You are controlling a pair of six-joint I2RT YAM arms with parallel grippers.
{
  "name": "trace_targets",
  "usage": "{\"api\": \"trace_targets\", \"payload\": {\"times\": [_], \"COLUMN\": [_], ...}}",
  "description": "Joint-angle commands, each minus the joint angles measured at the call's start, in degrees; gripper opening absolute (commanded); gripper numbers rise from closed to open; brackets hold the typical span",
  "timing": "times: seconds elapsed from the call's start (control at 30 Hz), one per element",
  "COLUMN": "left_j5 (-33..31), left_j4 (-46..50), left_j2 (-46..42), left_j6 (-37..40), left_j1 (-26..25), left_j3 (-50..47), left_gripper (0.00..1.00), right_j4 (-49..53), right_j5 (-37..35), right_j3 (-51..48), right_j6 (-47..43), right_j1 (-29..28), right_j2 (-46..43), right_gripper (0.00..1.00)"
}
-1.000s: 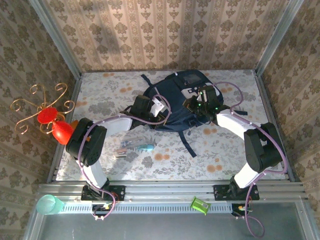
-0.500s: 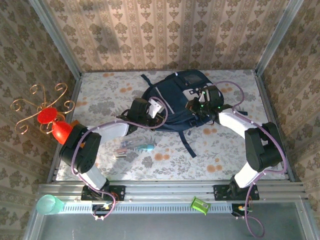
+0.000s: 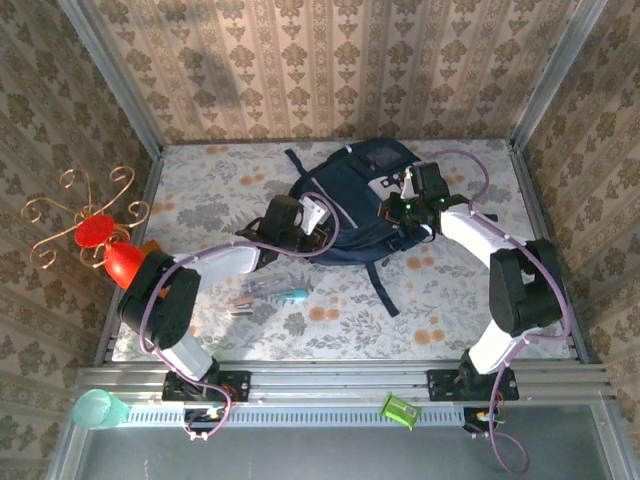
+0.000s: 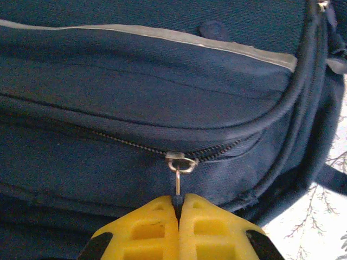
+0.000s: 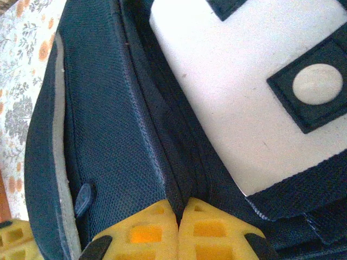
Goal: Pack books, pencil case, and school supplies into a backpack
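Note:
The dark navy backpack (image 3: 350,190) lies at the back middle of the table. My left gripper (image 3: 316,224) is at its left side; in the left wrist view this gripper (image 4: 178,203) is shut on the metal zip pull (image 4: 178,181) hanging from the slider (image 4: 181,161). At the backpack's right side, next to the grey-white patch (image 5: 244,92), is my right gripper (image 3: 398,210). In the right wrist view that gripper (image 5: 179,208) is shut on a ridge of backpack fabric. The school supplies (image 3: 270,293) lie loose on the table in front. The books and pencil case are out of view.
A red cone (image 3: 125,262) and a copper wire stand (image 3: 85,215) sit at the left wall. A backpack strap (image 3: 380,285) trails toward the front. A teal cup (image 3: 98,408) and a green object (image 3: 400,410) rest beyond the near rail.
My right gripper has moved back and to the right, pulling the backpack fabric with it. The left arm's elbow has swung left while its gripper stayed on the zip pull.

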State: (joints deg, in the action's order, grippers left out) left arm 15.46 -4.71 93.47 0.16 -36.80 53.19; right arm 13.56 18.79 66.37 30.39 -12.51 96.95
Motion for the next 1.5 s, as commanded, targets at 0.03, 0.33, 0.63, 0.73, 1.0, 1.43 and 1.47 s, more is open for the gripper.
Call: {"api": "trace_targets", "payload": {"times": [0.03, 0.33, 0.63, 0.73, 1.0, 1.43, 1.47], "left_j5": [2.7, 4.9, 5.5, 5.4, 4.8, 3.7, 3.1], "left_j4": [1.2, -0.1, -2.1, -2.9, -4.7, -4.3, -4.0], "left_j2": [0.7, 1.3, 3.6, 3.7, 3.7, 4.2, 4.1], "left_j6": [-1.7, -2.9, -4.6, -4.7, -5.0, -4.8, -4.7], "left_j1": [-2.6, -8.2, -10.0, -10.0, -10.1, -10.3, -10.3], "left_j3": [1.4, 3.1, 5.8, 5.2, 3.6, 3.0, 3.0], "left_gripper": [0.00, 0.00, 0.00, 0.00, 0.00, 0.00, 0.00], "right_j4": [0.8, 6.5, 11.6, 7.7, -1.7, -8.3, -7.7], "right_j5": [-1.9, -0.3, -3.6, -2.2, 2.0, 4.8, 4.3], "right_j3": [4.4, 13.3, 15.8, 8.1, -7.4, -9.9, -9.8], "right_j6": [-3.0, -7.2, -9.5, -7.1, 0.7, 4.7, 4.3], "right_j1": [1.9, 2.2, 2.4, 2.2, -1.2, -3.9, -3.9], "right_j2": [3.4, 9.1, 6.7, 0.5, -9.4, -6.9, -6.9], "right_gripper": [0.02, 0.09, 0.40, 0.54, 0.66, 0.35, 0.29]}}
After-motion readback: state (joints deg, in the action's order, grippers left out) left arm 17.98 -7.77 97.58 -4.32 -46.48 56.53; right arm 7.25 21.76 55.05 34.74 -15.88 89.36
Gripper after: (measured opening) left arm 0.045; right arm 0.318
